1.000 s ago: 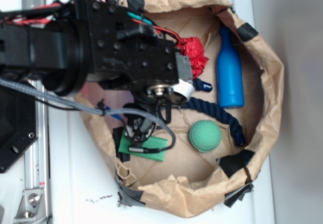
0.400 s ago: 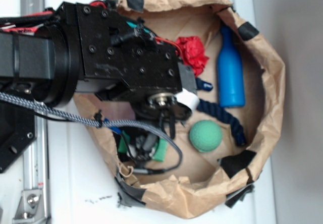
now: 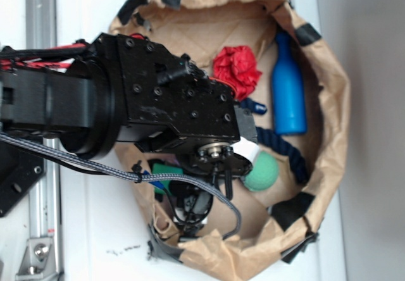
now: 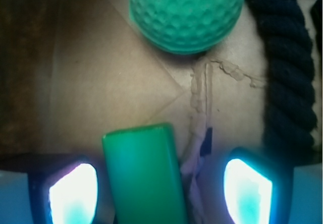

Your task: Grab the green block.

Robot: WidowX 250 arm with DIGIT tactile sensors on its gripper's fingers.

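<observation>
No legible text, labels, brand marks, numbers or signs appear in either view. The surfaces in the exterior and wrist views carry no readable printing or markings.

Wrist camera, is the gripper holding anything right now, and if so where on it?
Nothing is held yet. The green block lies between the open gripper's fingers, nearer the one on the image's left, with visible gaps on both sides. Neither touches it.
</observation>
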